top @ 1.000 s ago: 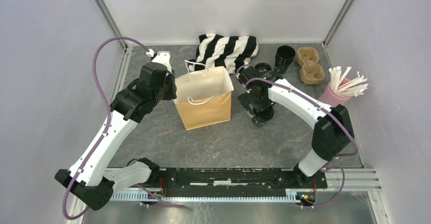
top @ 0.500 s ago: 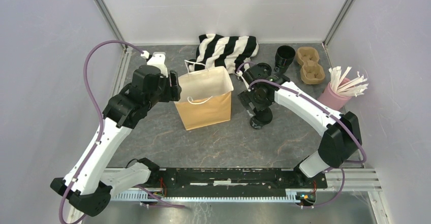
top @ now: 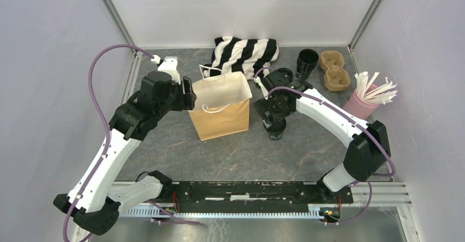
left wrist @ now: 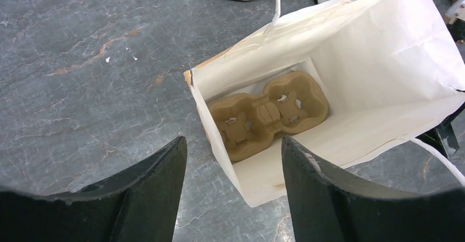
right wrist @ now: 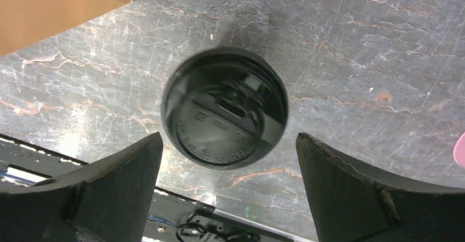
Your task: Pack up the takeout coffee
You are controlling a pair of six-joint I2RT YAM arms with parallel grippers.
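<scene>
The takeout coffee, a small black cup with a round black lid, stands upright on the grey table just right of the brown paper bag. My right gripper hovers above it, open wide, its fingers on either side of the lid without touching. In the top view the coffee shows just below the right gripper. My left gripper is open above the bag's left rim, with nothing between its fingers. A brown pulp cup carrier lies on the bag's floor.
At the back lie a black-and-white striped cloth, a lidless black cup and a second pulp carrier. A pink cup of white sticks stands at the right wall. The bag's white handles stick up at its rim.
My left gripper has opened at the bag's left rim and its arm has shifted slightly left. The right gripper has moved a little left over the coffee, still open.
</scene>
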